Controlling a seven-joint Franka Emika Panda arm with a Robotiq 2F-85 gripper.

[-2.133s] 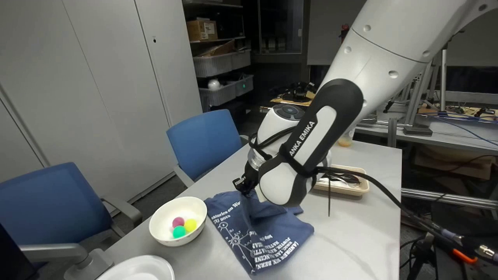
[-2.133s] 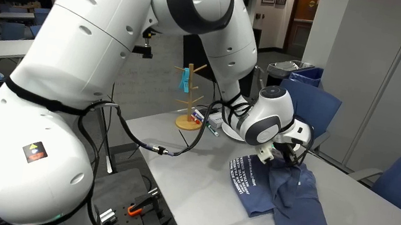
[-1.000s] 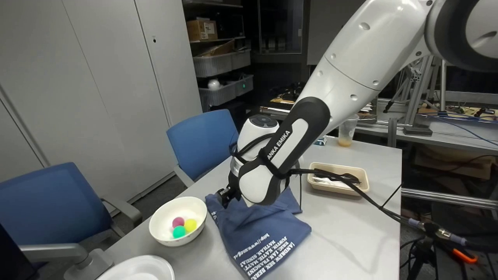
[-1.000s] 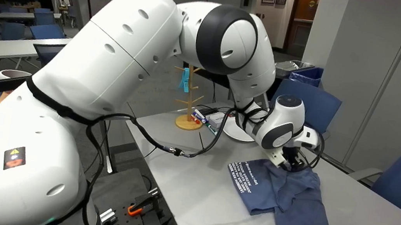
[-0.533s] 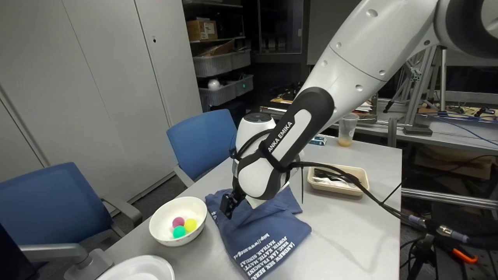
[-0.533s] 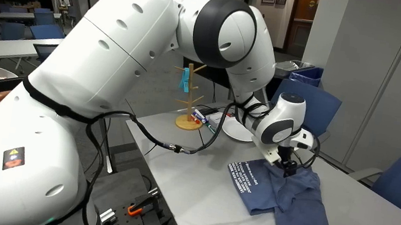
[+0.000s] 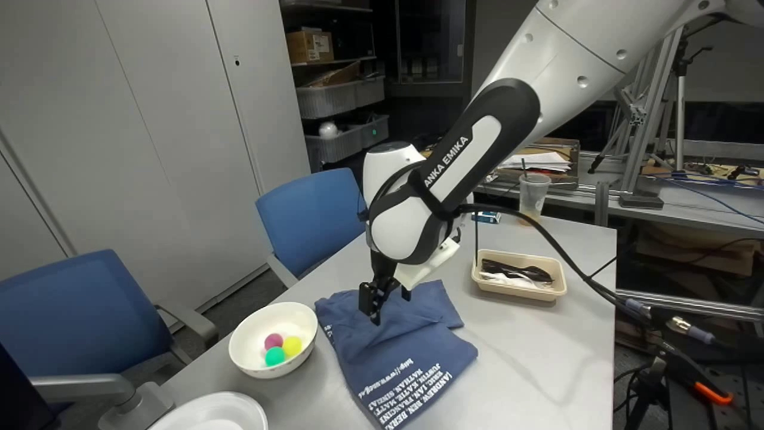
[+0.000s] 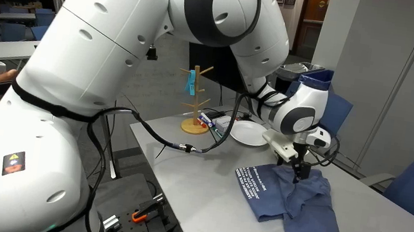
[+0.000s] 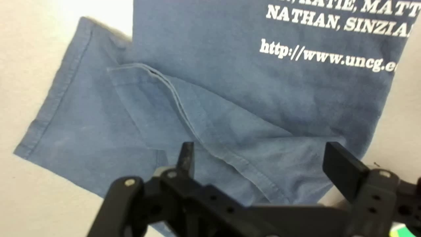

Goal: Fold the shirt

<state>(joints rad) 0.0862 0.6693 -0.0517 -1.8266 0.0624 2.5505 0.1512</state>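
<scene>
The shirt [image 7: 412, 352], dark blue with white lettering, lies partly folded on the table. A loose flap [image 9: 210, 125] with a hem crosses its middle at a slant, and part of the print shows beyond it in the wrist view. One hemmed end [image 9: 62, 89] sticks out to the side. Above the flap hovers my gripper [image 9: 260, 144], its fingers wide apart and nothing between them. In both exterior views the gripper [image 8: 288, 172] points down over the shirt's far part, well clear of the cloth.
A white bowl [image 7: 245, 349] with several coloured balls stands close beside the shirt. A white plate [image 8: 248, 133] lies farther along, near markers and a wooden stand [image 8: 194, 126]. A beige tray [image 7: 564, 286] with black items and a plastic cup [image 7: 533, 194] occupy the table's other end.
The cloth hanging from my gripper about two seconds ago now lies flat, covering part of the print. The gripper has let go and opened wide, turning to point more downward.
</scene>
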